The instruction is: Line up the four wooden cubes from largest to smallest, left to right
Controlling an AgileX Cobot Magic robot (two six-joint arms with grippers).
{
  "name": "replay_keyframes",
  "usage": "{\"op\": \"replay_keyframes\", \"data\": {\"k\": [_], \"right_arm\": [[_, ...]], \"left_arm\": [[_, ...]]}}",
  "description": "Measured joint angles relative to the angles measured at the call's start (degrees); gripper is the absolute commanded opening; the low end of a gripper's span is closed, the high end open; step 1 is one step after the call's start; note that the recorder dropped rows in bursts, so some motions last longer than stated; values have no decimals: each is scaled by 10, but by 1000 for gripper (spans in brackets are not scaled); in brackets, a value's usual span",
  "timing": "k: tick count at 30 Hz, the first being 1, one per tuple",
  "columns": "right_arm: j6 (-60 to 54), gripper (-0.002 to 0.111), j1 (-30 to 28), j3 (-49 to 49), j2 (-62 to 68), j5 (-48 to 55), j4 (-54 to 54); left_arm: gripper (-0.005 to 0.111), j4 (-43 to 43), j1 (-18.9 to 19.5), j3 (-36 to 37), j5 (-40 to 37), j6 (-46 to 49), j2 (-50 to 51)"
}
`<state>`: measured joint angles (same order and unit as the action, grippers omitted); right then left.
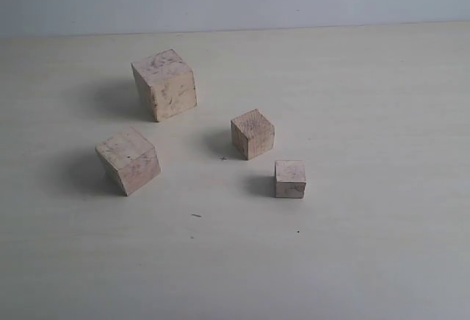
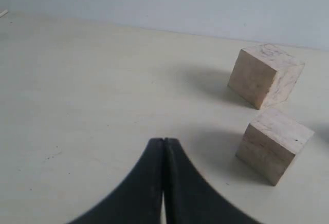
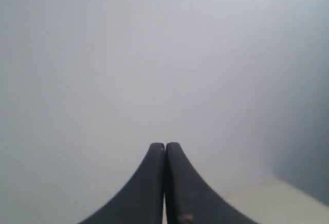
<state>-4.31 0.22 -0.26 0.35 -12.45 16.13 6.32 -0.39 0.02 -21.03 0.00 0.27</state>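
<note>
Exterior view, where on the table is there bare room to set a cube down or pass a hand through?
Bare table lies right of the smallest cube and third-largest cube, and all along the bottom of the view, below the second-largest cube. It is crowded in the middle, where those three and the largest cube cluster with narrow gaps.

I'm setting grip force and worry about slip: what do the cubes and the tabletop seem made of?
From the largest cube to the smallest cube, all four look like bare, unpainted wood: pale beige, matte, with brownish grain streaks and smudges. The tabletop seems a smooth pale laminate or painted board with faint streaks; which one is unclear.
</note>
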Motion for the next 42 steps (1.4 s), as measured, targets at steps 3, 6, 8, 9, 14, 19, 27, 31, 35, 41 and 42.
{"op": "replay_keyframes", "data": {"k": [3, 6, 8, 9, 14, 19, 27, 31, 35, 41, 42], "right_arm": [[16, 0, 0, 0, 0, -88, 2], [43, 0, 0, -5, 0, -92, 4], [54, 0, 0, -26, 2, -59, 7], [55, 0, 0, -39, 8, -46, 7], [56, 0, 0, -162, 102, 27, 3], [56, 0, 4, -308, 278, 112, -12], [18, 0, 154, -670, 699, 327, 11], [31, 0, 159, -741, 771, 331, 120], [-47, 0, 176, -746, 816, 324, 241], [-303, 17, 292, -783, 950, 359, 333], [-317, 22, 304, -795, 968, 361, 332]], "left_arm": [[0, 0, 0, 0, 0, 0, 0], [0, 0, 0, 0, 0, 0, 0], [0, 0, 0, 0, 0, 0, 0], [0, 0, 0, 0, 0, 0, 0], [0, 0, 0, 0, 0, 0, 0], [0, 0, 0, 0, 0, 0, 0], [0, 0, 0, 0, 0, 0, 0], [0, 0, 0, 0, 0, 0, 0], [0, 0, 0, 0, 0, 0, 0], [0, 0, 0, 0, 0, 0, 0], [0, 0, 0, 0, 0, 0, 0]]}}
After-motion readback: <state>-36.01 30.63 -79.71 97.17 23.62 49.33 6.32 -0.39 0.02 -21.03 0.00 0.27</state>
